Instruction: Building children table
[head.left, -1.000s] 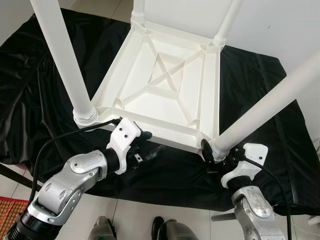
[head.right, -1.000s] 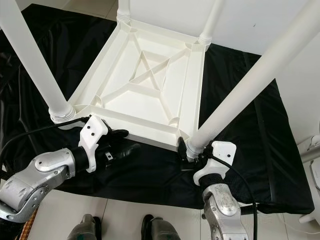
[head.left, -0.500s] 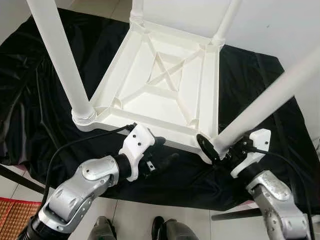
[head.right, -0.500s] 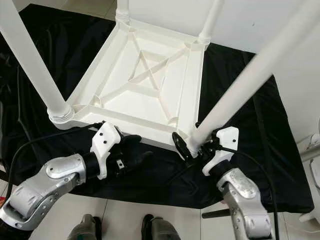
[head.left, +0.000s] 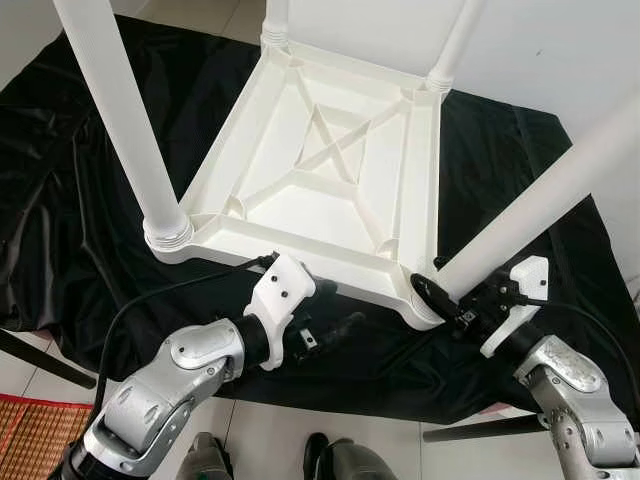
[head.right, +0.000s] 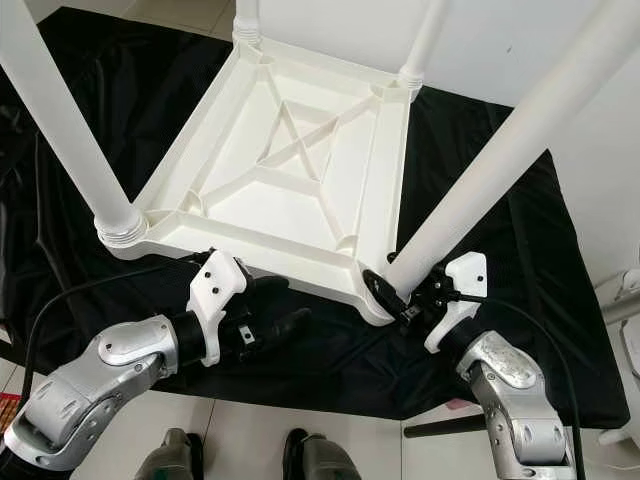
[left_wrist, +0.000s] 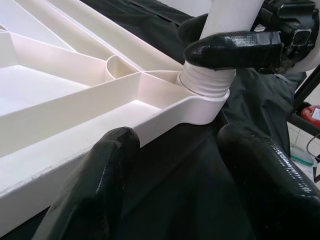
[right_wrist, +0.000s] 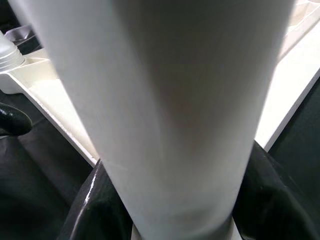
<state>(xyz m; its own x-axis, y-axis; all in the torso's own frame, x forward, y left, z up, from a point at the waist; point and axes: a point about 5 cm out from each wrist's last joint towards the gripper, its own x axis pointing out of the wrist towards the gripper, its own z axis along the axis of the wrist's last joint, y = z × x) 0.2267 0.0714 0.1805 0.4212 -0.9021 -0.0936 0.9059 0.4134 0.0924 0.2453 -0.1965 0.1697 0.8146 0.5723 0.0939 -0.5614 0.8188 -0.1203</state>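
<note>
White children's table (head.left: 330, 180) lies upside down on black cloth (head.left: 80, 200) spread over another table, 4 legs up. Right pincer (head.left: 452, 300) clamped around the base of the near-right table leg (head.left: 540, 205), just above its threaded socket at the corner. Left pincer (head.left: 325, 310) spread wide, holding nothing, hovering just beside the near table edge over the cloth.
</note>
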